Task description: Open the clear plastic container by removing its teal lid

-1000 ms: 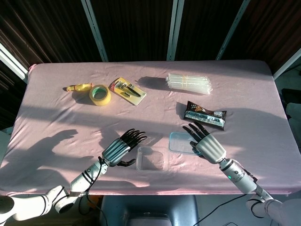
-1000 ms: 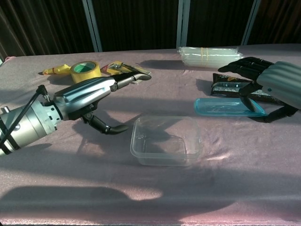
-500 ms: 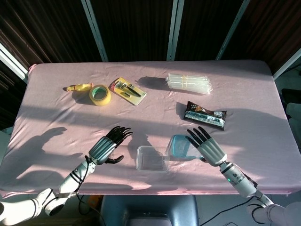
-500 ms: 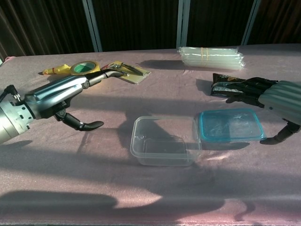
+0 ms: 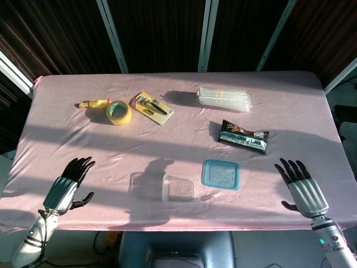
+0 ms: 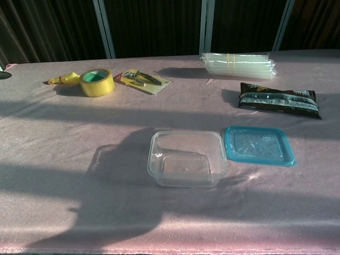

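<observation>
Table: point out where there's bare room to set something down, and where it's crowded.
Bare cloth lies left of the clear container, from below the tape roll to the front edge. The whole front strip is free too. It is tight where the teal lid touches the container, and below the snack packet.

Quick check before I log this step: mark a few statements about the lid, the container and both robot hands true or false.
1. The teal lid lies on the table beside the clear container. True.
2. The container holds food. False: it looks empty.
3. The right robot hand holds the lid. False: it holds nothing, fingers apart, near the table's edge.
4. The left robot hand is off the container. True.
5. The lid lies on the snack packet. False: they are apart.
</observation>
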Controlling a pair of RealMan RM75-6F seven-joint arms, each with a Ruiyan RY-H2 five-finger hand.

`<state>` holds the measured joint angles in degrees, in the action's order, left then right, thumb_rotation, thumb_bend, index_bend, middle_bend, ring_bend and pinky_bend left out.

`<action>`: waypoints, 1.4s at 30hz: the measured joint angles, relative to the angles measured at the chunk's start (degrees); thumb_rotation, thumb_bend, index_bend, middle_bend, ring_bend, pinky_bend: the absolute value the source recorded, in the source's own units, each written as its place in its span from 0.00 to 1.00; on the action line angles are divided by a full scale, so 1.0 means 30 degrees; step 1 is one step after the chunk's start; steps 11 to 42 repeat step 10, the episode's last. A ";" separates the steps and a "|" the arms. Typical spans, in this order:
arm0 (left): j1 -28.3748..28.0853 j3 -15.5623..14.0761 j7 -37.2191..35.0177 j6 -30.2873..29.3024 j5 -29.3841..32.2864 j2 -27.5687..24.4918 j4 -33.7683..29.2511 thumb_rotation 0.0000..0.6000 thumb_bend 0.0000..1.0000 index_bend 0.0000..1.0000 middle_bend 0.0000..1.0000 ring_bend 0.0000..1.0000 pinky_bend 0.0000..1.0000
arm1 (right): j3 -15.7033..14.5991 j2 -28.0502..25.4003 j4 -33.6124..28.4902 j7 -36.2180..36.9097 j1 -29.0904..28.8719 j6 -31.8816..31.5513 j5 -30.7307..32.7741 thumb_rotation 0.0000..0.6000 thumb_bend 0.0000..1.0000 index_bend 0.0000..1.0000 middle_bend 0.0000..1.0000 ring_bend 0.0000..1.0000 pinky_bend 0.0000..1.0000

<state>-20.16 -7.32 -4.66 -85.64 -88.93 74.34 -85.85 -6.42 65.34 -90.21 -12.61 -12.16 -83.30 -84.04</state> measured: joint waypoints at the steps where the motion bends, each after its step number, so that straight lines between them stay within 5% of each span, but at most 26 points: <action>1: 0.0648 -0.0035 0.0446 -0.0555 0.0401 -0.0109 -0.0105 1.00 0.30 0.00 0.00 0.00 0.00 | 0.0044 -0.0166 -0.0260 0.0062 0.0610 -0.0706 0.0345 1.00 0.09 0.00 0.00 0.00 0.00; 5: 0.3141 -0.0219 0.1233 -0.2480 0.2003 -0.0356 -0.0310 1.00 0.32 0.00 0.00 0.00 0.00 | 0.0326 -0.0560 -0.0559 0.1579 0.2931 -0.3202 0.1292 1.00 0.09 0.00 0.00 0.00 0.00; 10: 0.3577 -0.0307 0.1517 -0.2171 0.1794 -0.0720 -0.0461 1.00 0.33 0.00 0.00 0.00 0.00 | 0.0746 -0.0690 0.0065 0.3978 0.4068 -0.4714 0.1022 1.00 0.09 0.00 0.00 0.00 0.00; 42: 0.3577 -0.0307 0.1517 -0.2171 0.1794 -0.0720 -0.0461 1.00 0.33 0.00 0.00 0.00 0.00 | 0.0746 -0.0690 0.0065 0.3978 0.4068 -0.4714 0.1022 1.00 0.09 0.00 0.00 0.00 0.00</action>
